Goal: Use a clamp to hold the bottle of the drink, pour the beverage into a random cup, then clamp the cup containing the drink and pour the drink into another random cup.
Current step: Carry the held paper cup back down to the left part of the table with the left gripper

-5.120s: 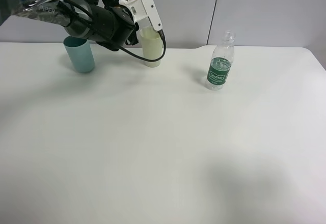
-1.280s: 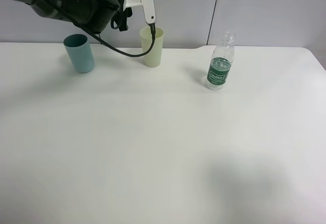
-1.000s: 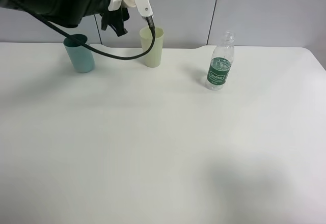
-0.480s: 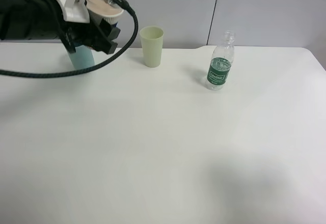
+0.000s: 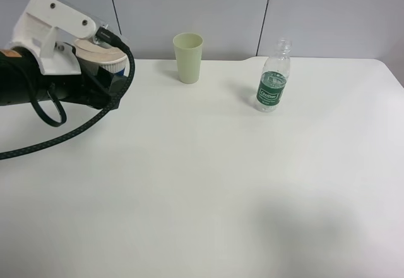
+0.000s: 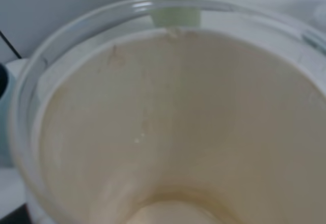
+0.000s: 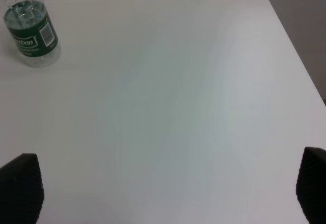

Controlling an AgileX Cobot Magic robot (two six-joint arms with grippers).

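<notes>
Paper cup [image 5: 101, 57] — beige inside, white rim — clamped in left fingers; right fingers spread, empty.

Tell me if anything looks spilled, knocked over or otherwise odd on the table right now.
Nothing stands out. The table shows no puddles. The bottle and the pale yellow-green tumbler stand upright. The paper cup sits in the left claw above the table; its inside looks empty.

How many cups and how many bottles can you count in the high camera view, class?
Cups: 2 (paper cup, pale yellow-green tumbler)
Bottles: 1 (green-labelled bottle)
Total: 3
</notes>
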